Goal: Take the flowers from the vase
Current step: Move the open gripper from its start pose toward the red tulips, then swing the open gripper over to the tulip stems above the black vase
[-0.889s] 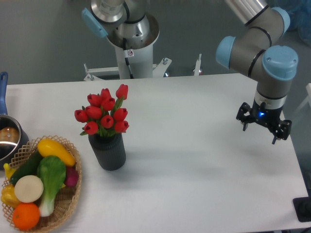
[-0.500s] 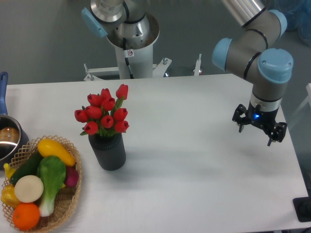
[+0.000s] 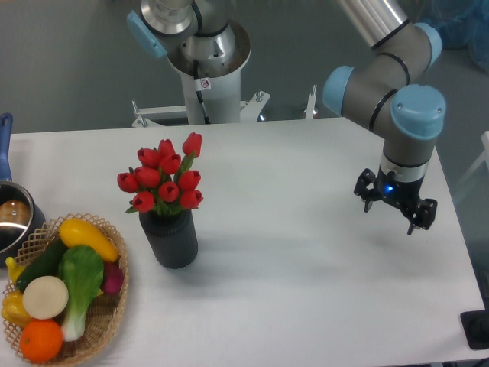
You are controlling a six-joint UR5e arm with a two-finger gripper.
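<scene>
The flowers (image 3: 164,177), a bunch of red tulip buds with green leaves, stand upright in the vase (image 3: 170,238), a short dark ribbed cylinder left of the table's middle. My gripper (image 3: 391,214) hangs above the right part of the table, far to the right of the flowers. Its two fingers point down, spread apart, with nothing between them.
A wicker basket (image 3: 105,325) with vegetables and fruit sits at the front left, close to the vase. A metal pot (image 3: 13,222) with a blue handle is at the left edge. The arm's base (image 3: 205,57) stands behind the table.
My gripper has moved left, toward the middle of the table, staying open. The flowers and vase have not moved.
</scene>
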